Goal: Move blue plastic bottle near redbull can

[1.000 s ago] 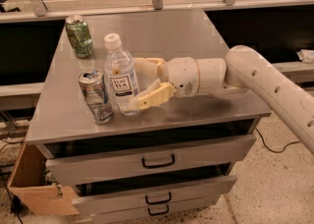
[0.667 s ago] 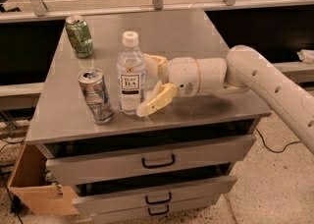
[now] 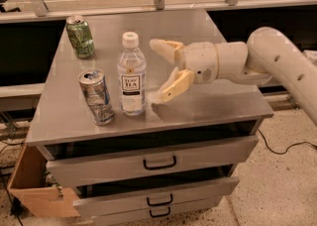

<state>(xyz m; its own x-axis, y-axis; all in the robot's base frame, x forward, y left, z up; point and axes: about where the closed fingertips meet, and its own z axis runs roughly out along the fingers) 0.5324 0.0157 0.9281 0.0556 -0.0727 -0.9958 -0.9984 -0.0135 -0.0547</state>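
Backed off toward 3 o'clock, my end effector (image 3: 155, 72) sits open and empty beside the bottle (image 3: 132, 74). A finger clipping it could tip it onto the redbull can (image 3: 96, 96) at its 8 o'clock.

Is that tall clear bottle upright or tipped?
Upright: the blue plastic bottle stands cap-up; the open gripper is beside it.

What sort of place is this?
Probably a lab or workshop: metal drawer cabinet, speckled floor with a loose cable, cardboard box. The gripper, open, is beside the blue plastic bottle.
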